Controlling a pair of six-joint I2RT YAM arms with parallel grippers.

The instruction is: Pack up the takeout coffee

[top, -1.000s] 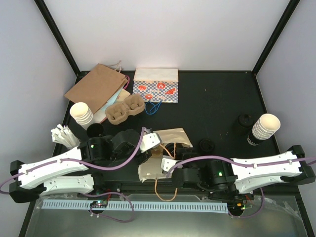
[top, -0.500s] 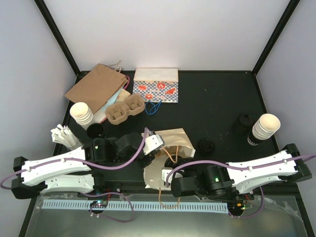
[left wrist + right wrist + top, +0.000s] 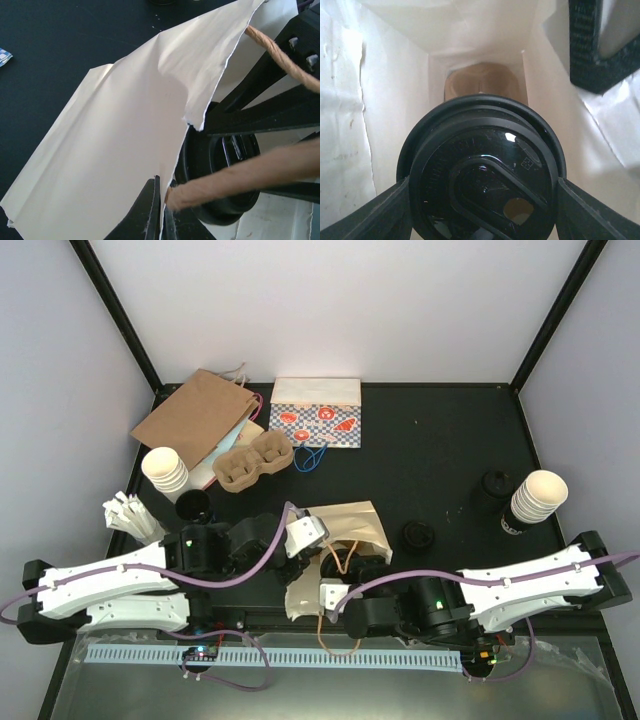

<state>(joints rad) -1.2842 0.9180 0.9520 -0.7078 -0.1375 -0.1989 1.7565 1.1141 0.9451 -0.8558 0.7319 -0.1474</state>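
Note:
The takeout coffee's black lid [image 3: 482, 180] fills the right wrist view, with my right gripper [image 3: 482, 212] shut on the cup, one finger on each side. The cup sits inside the mouth of a cream paper bag [image 3: 350, 120], and a brown cardboard cup carrier in the bag's bottom shows beyond it. My left gripper [image 3: 161, 210] is shut on the torn edge of this bag [image 3: 115, 140], beside a twine handle [image 3: 240, 175], with the coffee lid [image 3: 225, 165] just behind. From above, the bag [image 3: 350, 520] lies at the near middle between the left gripper [image 3: 305, 540] and the right gripper [image 3: 345, 575].
At the back left lie a brown paper bag [image 3: 195, 415], a checkered bag [image 3: 315, 415] and a cardboard cup carrier [image 3: 252, 462]. Stacks of lidless cups stand at left [image 3: 165, 470] and right [image 3: 540, 495]. Loose black lids [image 3: 418, 535] and white sachets [image 3: 128, 513] lie around.
My right arm has moved back toward the near edge and slightly down, keeping the coffee in the bag's mouth. The left gripper has shifted slightly with the bag's edge still held.

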